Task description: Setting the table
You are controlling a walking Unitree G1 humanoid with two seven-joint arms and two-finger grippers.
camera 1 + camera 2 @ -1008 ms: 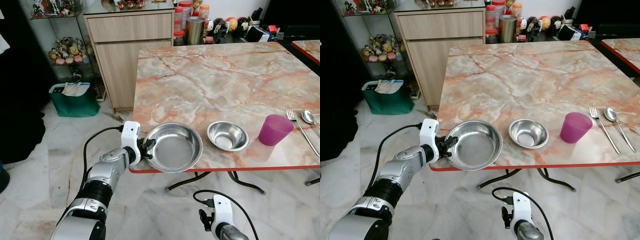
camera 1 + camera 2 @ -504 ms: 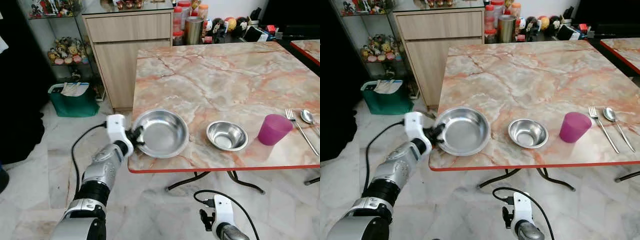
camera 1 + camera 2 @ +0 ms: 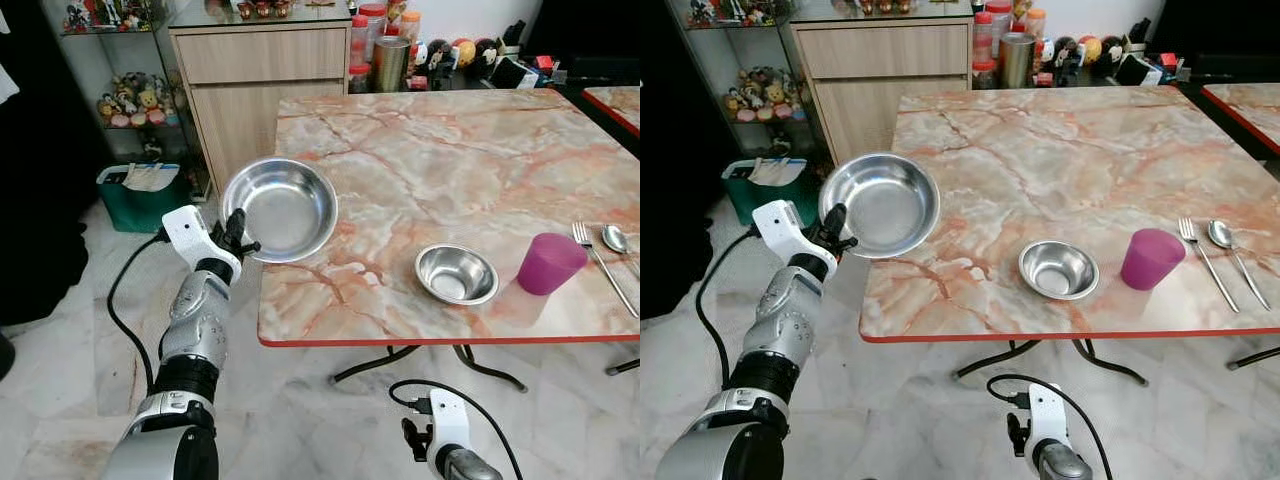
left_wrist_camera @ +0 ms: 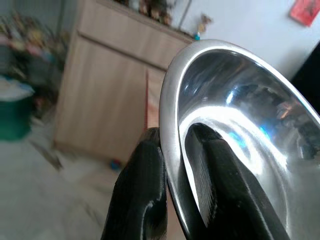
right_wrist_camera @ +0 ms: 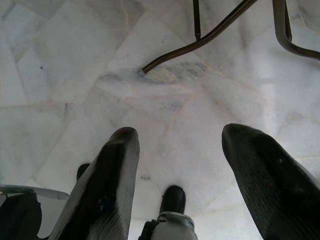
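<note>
Right claw [image 5: 175,165]: mine, hanging low at the bottom centre of the head view, fingers spread wide apart and grasping nothing; beneath them lies the pale marble floor [image 5: 70,65] with the dark metal table legs [image 5: 200,37].
Left claw [image 3: 236,232]: mine, raised at centre left of the head view, clenched on the rim of the large bowl [image 3: 280,208]; in the wrist view one finger [image 4: 142,190] sits outside the rim and the other inside.
Large bowl: shiny steel, lifted off the table and tilted so its hollow faces the camera; it hangs at the left edge of the table [image 3: 440,160], partly over the top and partly over the floor.
Small bowl [image 3: 457,274]: steel, upright on the table near its front edge, lower right of centre, well apart from the large bowl.
Cup [image 3: 549,263]: purple, upright, just beside the small bowl on its right.
Fork [image 3: 603,266]: flat on the table at the right edge of the frame, near the cup.
Spoon [image 3: 618,240]: lying just beside the fork, further right.
Bag [image 3: 146,198]: green, on the floor at centre left, beside the cabinet.
Cabinet [image 3: 260,90]: wooden, upper left behind the table, with jars and a metal canister [image 3: 390,62] next to it.
Shelf [image 3: 110,60]: glass, top left corner, holding small figurines.
</note>
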